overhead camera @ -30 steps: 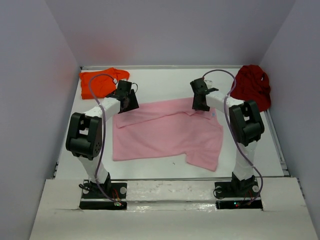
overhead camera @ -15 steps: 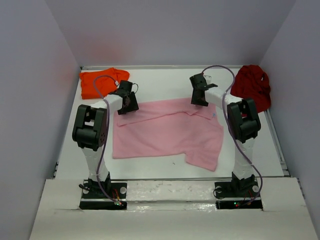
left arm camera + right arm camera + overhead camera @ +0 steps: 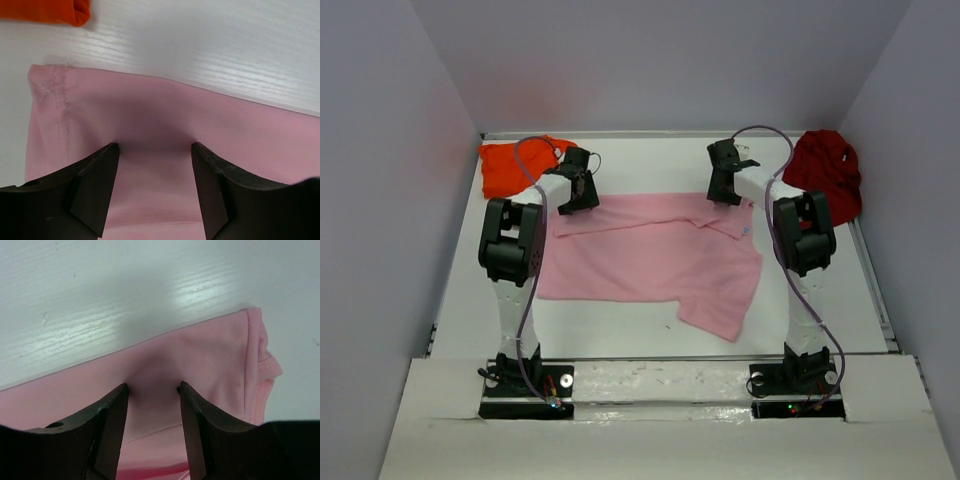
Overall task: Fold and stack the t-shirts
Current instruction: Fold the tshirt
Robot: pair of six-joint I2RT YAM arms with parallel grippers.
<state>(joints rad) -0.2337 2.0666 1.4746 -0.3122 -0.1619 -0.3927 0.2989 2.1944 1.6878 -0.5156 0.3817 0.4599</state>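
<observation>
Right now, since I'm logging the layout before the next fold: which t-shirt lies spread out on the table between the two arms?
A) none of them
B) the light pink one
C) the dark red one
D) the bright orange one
B: the light pink t-shirt is spread out between the arms, while the orange t-shirt sits in the far left corner and the dark red t-shirt lies bunched at the far right.

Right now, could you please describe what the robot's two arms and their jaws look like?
The left arm and right arm match: white tube-like links joined by chunky black housings, each on a black base plate. A thin purple cable loops along each arm. The jaws are paired matte black, wedge-shaped blades, without visible markings.
</observation>
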